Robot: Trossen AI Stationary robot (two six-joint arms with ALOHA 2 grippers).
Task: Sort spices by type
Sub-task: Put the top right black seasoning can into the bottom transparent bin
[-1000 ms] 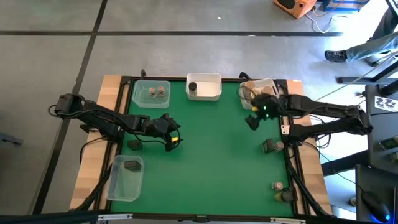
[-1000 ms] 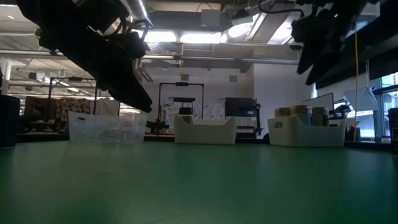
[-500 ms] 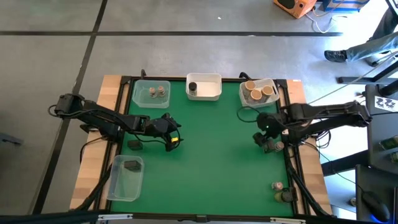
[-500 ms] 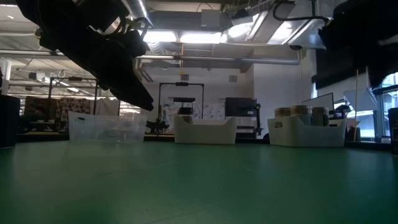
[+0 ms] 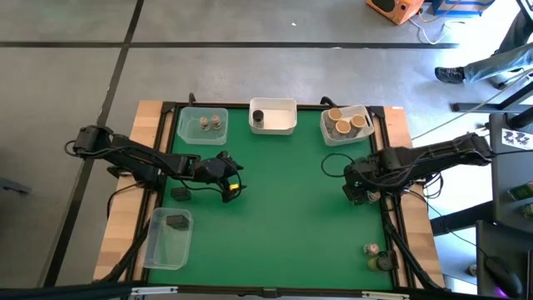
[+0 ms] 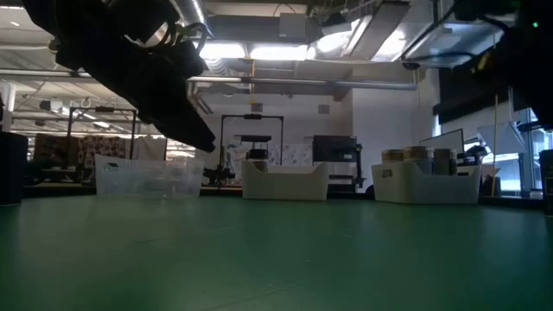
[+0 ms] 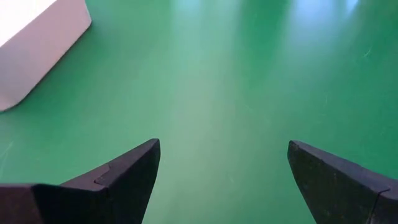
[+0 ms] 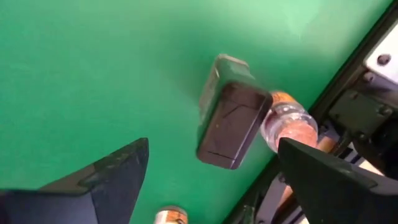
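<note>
Right hand (image 8: pixel 211 168) — wide open, empty — above dark block (image 8: pixel 227 118).

Left arm: enters from the table's 9 o'clock edge and reaches toward the centre, stretched almost level across the left half.
Left gripper (image 5: pixel 231 185): stands left of centre, raised above the mat; in its wrist view both dark fingers (image 7: pixel 124 177) are spread wide with nothing between them.
Right arm: comes in from 3 o'clock, stretched inward over the right edge.
Right gripper (image 5: pixel 356 190): raised above the mat at the 3 o'clock side; fingers (image 8: pixel 106 177) wide apart, gripping nothing.
</note>
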